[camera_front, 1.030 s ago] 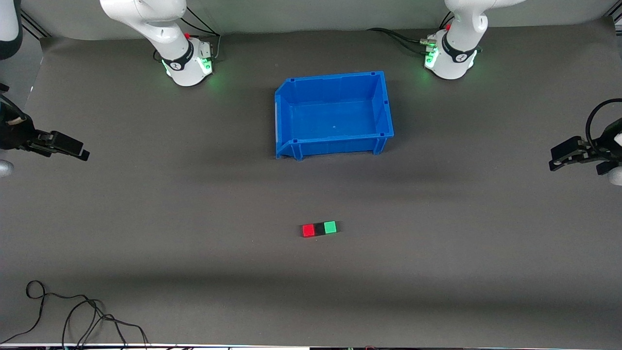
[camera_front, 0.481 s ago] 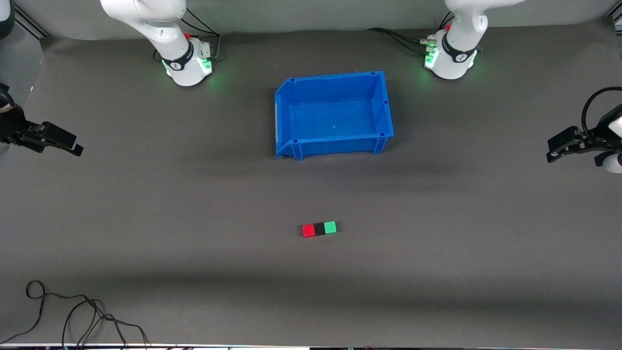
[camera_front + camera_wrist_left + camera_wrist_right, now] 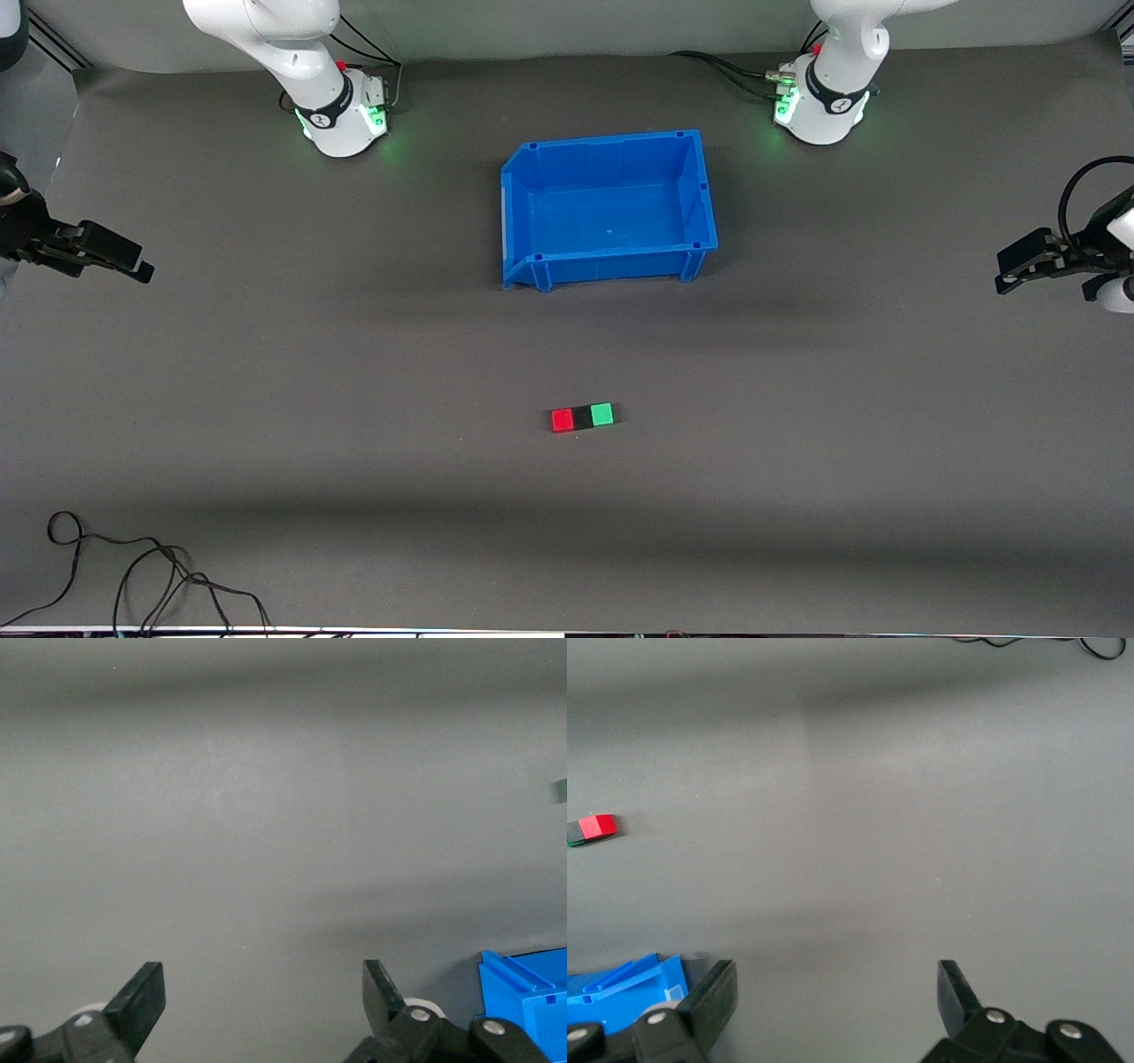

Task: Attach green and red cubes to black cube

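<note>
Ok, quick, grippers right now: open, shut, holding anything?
Left gripper: open, empty, over the table's left-arm end.
Right gripper: open, empty, over the table's right-arm end.

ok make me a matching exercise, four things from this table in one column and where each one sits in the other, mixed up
Things:
1. red cube
2. green cube
3. black cube
4. blue bin

Places:
A. between the two coloured cubes
B. row's end toward the left arm
C. farther from the front camera than the cubes
D. row's end toward the right arm

Pairs: 1-D, 2-B, 3-A, 4-C
</note>
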`<state>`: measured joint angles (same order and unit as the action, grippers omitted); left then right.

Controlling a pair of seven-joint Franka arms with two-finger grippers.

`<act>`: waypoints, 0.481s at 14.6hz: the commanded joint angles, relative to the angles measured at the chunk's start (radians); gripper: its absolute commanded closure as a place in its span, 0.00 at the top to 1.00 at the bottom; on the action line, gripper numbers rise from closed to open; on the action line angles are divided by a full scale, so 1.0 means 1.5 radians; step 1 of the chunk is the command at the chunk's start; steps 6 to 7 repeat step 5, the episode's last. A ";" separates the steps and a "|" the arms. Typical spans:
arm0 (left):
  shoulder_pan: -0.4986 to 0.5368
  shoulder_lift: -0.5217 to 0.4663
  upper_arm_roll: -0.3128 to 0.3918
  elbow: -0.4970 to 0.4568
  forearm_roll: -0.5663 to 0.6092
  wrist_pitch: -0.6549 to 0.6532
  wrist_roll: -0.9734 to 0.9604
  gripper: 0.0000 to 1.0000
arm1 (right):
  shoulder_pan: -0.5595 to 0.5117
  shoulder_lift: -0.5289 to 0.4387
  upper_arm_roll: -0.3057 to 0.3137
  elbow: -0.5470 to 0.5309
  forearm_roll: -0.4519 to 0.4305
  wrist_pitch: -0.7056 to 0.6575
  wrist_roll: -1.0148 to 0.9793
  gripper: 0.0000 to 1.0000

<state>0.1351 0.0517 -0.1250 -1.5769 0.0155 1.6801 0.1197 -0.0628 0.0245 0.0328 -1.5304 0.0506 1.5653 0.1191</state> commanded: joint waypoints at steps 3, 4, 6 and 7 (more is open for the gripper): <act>0.000 -0.016 -0.001 -0.021 -0.004 0.008 0.002 0.99 | -0.008 -0.007 0.009 0.001 -0.013 -0.010 -0.011 1.00; 0.000 -0.016 -0.001 -0.021 -0.004 0.008 -0.002 0.99 | -0.008 -0.007 0.009 0.001 -0.013 -0.010 -0.010 1.00; -0.001 -0.016 -0.001 -0.021 -0.004 0.009 -0.012 0.99 | -0.008 -0.007 0.009 0.001 -0.013 -0.010 -0.011 1.00; -0.001 -0.016 -0.001 -0.021 -0.004 0.009 -0.012 0.99 | -0.008 -0.007 0.009 0.001 -0.013 -0.010 -0.011 1.00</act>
